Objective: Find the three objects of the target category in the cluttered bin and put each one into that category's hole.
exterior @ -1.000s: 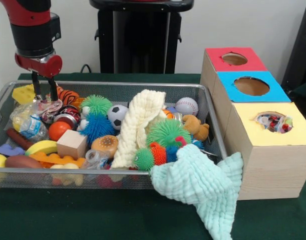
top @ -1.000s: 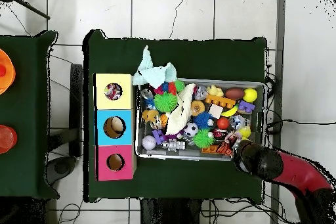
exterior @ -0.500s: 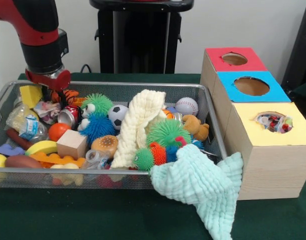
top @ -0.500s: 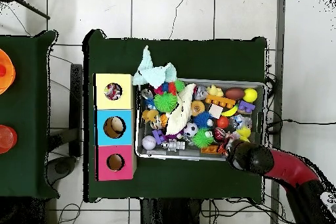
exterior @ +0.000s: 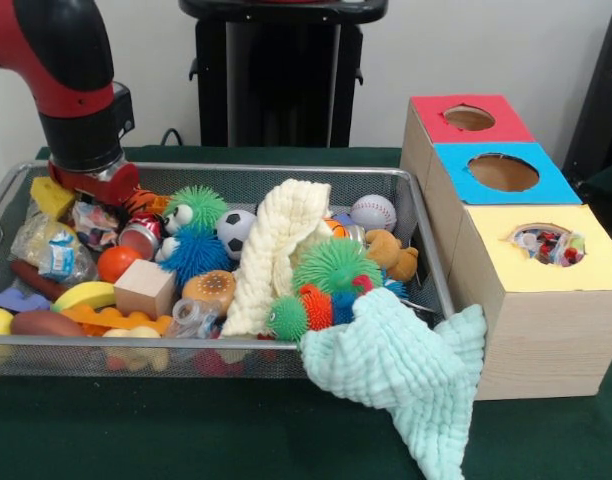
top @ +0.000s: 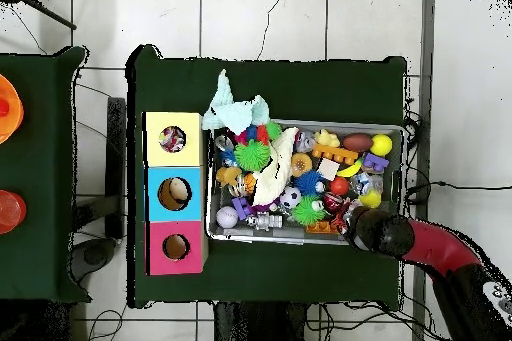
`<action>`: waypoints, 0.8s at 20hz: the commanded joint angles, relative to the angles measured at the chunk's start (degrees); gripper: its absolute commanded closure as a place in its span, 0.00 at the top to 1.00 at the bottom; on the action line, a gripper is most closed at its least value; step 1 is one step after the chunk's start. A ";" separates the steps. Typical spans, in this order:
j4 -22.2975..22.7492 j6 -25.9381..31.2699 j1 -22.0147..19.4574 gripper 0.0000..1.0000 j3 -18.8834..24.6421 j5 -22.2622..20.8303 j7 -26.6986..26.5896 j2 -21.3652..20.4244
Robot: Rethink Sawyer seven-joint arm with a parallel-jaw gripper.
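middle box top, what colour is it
Blue, around a round hole. The middle box sits between a red-topped and a yellow-topped one; the front view shows it best.

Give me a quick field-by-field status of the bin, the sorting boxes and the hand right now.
bin: wire mesh tray packed with toys, on the green table
hand: red and black arm's hand low in the tray's far corner, over the crumpled colourful wrapper; fingers hidden
cloths: cream knitted cloth draped over the toys; mint green muslin cloth hanging over the tray's front corner
boxes: red-topped box, blue-topped box, yellow-topped box in a row beside the tray
yellow-topped box hole: colourful items visible inside
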 commanded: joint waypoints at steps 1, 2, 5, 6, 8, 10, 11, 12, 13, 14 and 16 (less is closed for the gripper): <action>-7.84 1.10 -0.50 1.00 -0.15 -3.86 -5.01 5.82; -8.12 1.37 -0.22 1.00 -0.31 -3.70 -4.74 5.70; -8.28 1.53 -0.01 0.00 -0.36 -3.38 -4.38 5.36; -8.33 1.52 0.12 0.00 -0.42 -3.33 -4.20 5.25; -8.04 1.01 0.41 0.00 -0.66 -2.95 -3.15 4.95; -7.79 0.72 0.77 0.00 -0.98 -2.74 -2.31 4.70; -7.79 0.46 1.03 0.00 -1.15 -2.76 -1.96 4.52; -7.82 0.53 1.17 0.00 -1.20 -2.52 -1.68 4.35; -7.76 0.65 1.28 0.00 -1.30 -2.20 -1.32 4.19; -8.15 0.78 1.45 0.00 -1.28 -1.97 -1.18 4.25; -8.20 0.99 1.64 0.00 -1.37 -1.19 -0.42 4.05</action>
